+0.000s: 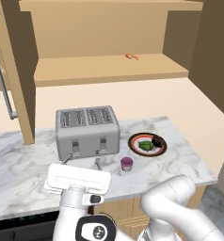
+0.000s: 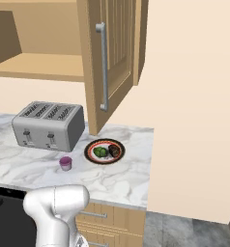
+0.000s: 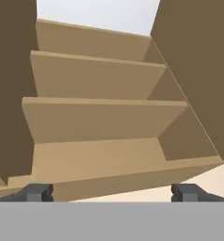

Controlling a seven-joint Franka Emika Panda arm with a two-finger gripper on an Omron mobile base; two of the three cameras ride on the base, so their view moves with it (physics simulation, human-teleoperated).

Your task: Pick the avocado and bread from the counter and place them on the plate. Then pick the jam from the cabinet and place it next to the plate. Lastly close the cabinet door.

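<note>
So the avocado [image 1: 145,146] and bread [image 1: 156,140] sit on the plate [image 1: 134,143], jam [image 1: 126,164] just left of it, leaving only the cabinet door [image 2: 114,58] for the wide-open, empty gripper [image 3: 111,192] to shove shut.

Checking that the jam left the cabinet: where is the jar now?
The jam stands on the counter, just in front of the toaster and beside the plate, apart from both.

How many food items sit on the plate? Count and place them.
2. The avocado lies left on the plate; the bread sits right of it. Nothing seems hidden there.
</note>
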